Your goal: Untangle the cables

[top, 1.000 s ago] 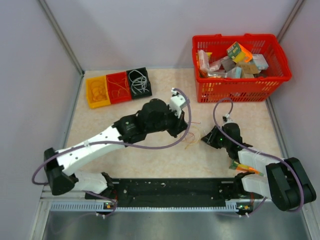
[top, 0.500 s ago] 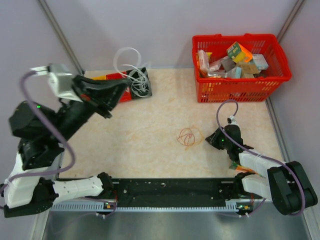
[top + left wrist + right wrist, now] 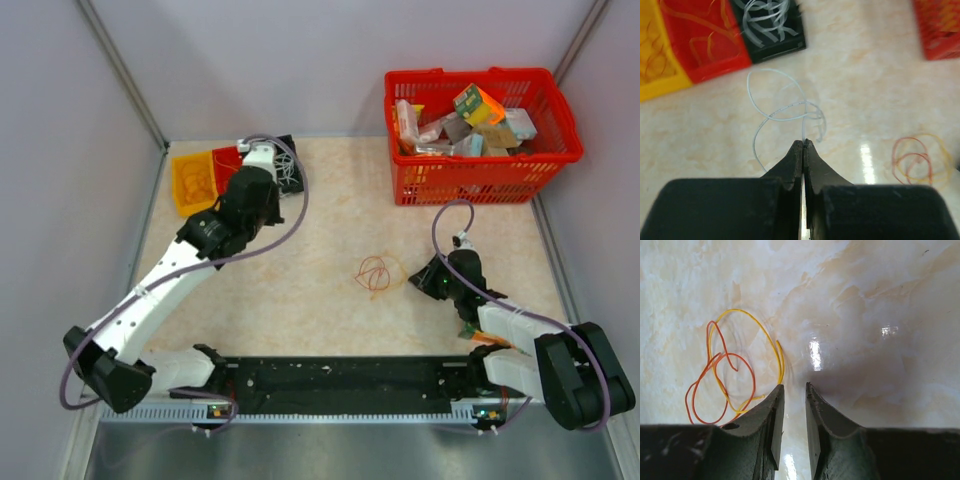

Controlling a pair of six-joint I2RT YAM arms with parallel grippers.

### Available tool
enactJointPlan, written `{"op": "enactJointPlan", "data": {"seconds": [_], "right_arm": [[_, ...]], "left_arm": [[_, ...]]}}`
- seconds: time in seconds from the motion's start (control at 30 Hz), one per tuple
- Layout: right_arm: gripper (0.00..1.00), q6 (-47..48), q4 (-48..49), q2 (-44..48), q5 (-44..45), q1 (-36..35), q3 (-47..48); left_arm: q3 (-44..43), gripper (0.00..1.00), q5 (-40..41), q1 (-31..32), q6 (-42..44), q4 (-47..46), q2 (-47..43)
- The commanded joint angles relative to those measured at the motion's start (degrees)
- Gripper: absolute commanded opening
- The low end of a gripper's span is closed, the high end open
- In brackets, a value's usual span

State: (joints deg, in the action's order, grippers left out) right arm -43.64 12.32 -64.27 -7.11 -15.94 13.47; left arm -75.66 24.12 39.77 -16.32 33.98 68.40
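Note:
My left gripper [image 3: 803, 143] is shut on a thin white cable [image 3: 790, 105], whose loops hang in front of the tips above the table, just short of the bins. In the top view the left gripper [image 3: 262, 160] is at the bins at the back left. A yellow-orange cable [image 3: 771, 342] and a red cable [image 3: 747, 365] lie looped together on the table; they also show in the top view [image 3: 375, 272]. My right gripper [image 3: 794, 386] is open and empty, low over the table just right of them, and shows in the top view [image 3: 425, 278].
Three small bins stand at the back left: yellow [image 3: 193, 180], red [image 3: 228, 160] and black [image 3: 288, 165], each with cables of its colour or white. A red basket [image 3: 480, 120] full of packages stands at the back right. Walls close in both sides.
The left arm went from the table's middle up and to the left with the white cable, then came down by the bins. The right gripper drew back slightly right of the orange and red cables.

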Motion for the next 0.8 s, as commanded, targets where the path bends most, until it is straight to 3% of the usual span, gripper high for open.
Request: {"op": "enactJointPlan", "data": {"seconds": [0.0, 0.1, 0.27, 0.6, 0.77], "right_arm": [[0.24, 0.9, 0.9, 0.3, -1.0, 0.5, 0.3], [0.24, 0.8, 1.0, 0.4, -1.1, 0.5, 0.1], [0.24, 0.8, 0.6, 1.3, -1.5, 0.6, 0.0], [0.25, 1.0, 0.7, 0.8, -1.4, 0.6, 0.1], [0.25, 1.0, 1.3, -0.3, -1.7, 0.6, 0.3]], "left_arm": [[3.6, 0.00, -10.5, -13.0, -10.1, -6.4, -0.4], [4.5, 0.00, -19.6, -18.9, -13.5, -11.7, 5.7], [-0.6, 0.00, -25.6, -26.1, -19.4, -15.5, 17.3], [-21.4, 0.00, -34.4, -31.3, -21.1, -21.8, 39.9], [-37.3, 0.00, -35.2, -32.7, -21.6, -16.1, 53.5]]}}
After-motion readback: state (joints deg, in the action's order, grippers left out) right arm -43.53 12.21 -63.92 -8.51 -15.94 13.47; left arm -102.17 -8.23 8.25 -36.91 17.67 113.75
